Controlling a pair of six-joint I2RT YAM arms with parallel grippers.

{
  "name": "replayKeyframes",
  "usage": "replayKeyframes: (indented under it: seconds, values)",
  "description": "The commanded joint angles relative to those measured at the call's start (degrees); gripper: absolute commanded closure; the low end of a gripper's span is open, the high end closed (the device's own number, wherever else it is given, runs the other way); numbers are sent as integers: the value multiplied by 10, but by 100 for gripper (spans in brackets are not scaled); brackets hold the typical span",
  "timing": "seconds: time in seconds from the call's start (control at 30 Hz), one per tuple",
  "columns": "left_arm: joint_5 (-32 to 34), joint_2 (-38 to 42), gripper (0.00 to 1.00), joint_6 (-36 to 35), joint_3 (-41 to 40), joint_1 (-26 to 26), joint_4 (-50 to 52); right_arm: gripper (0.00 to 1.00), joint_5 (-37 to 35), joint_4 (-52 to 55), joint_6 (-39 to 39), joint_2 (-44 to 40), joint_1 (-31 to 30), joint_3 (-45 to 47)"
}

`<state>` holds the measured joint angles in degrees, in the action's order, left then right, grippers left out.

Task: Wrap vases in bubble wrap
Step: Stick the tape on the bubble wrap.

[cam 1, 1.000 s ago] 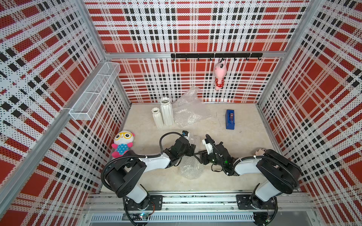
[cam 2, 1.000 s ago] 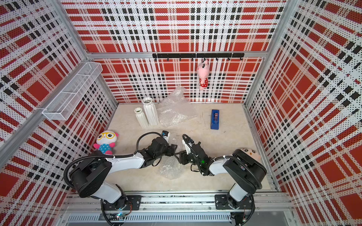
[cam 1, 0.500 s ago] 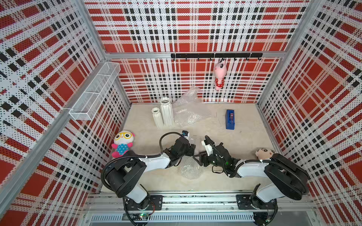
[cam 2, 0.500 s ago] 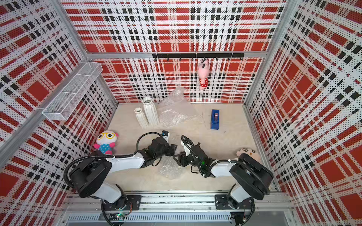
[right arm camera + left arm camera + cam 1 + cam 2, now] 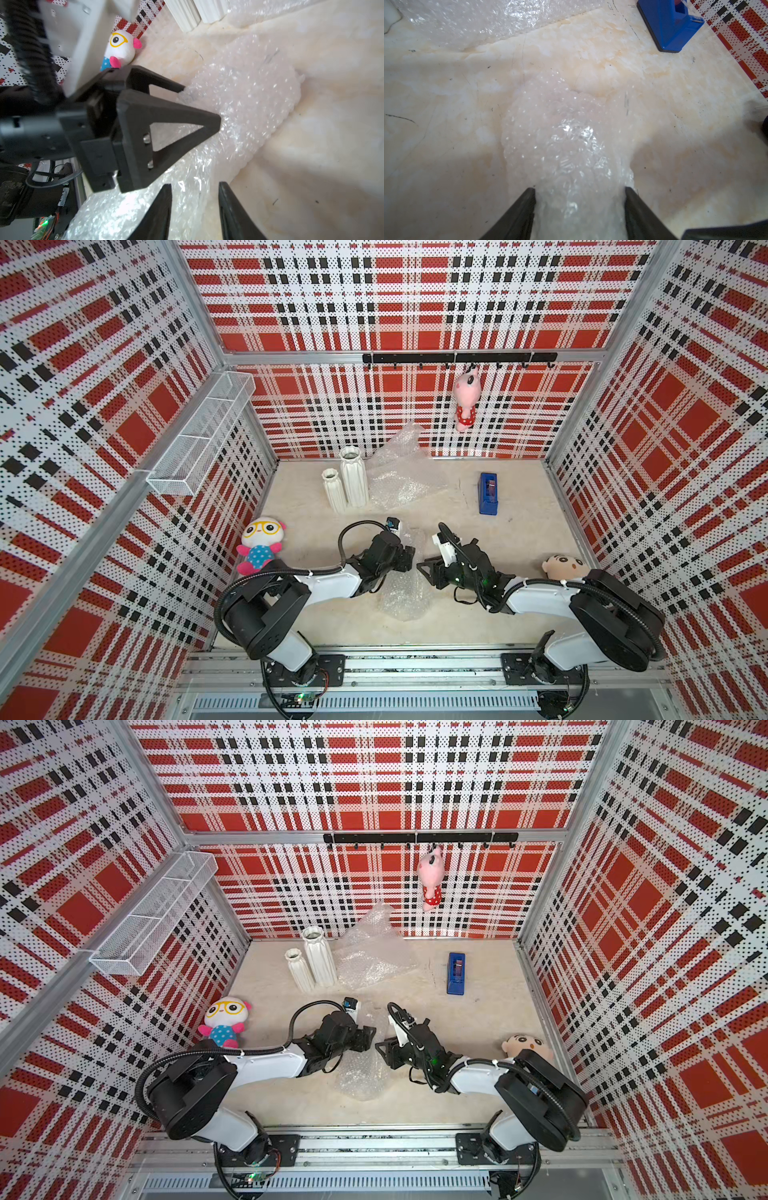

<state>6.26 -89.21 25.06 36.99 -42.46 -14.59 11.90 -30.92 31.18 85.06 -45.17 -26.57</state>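
Bubble wrap, right beside the tall vase, we judge soft, light, slippery: our left gripper clamps mid-roll; right gripper straddles the loose flap, grip uncertain.

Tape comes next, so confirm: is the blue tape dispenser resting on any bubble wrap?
No, the blue tape dispenser stands on the bare table, apart from the loose bubble wrap sheet.

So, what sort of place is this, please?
Likely a robot test cell: red plaid perforated wall panels enclose a beige marbled tabletop, and two robot arms stand on an aluminium rail.
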Motion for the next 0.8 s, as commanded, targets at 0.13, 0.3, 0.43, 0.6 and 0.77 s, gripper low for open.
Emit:
replayKeyframes:
  seconds: [0.13, 0.3, 0.43, 0.6, 0.77]
  values:
    - [-5, -7, 33, -2, -10, -6, 52, 67, 56, -92, 52, 55, 0, -14]
    - [-3, -7, 33, 0, -8, -8, 53, 50, 56, -159, 79, 60, -6, 4]
    - [-1, -3, 33, 1, -9, -8, 54, 47, 49, -170, 86, 55, -6, 9]
    - [0, -1, 33, 7, -10, -8, 52, 44, 44, -158, 77, 69, -11, -4]
    - [-1, 8, 33, 11, -10, -8, 52, 34, 13, -115, 36, 58, -27, -15]
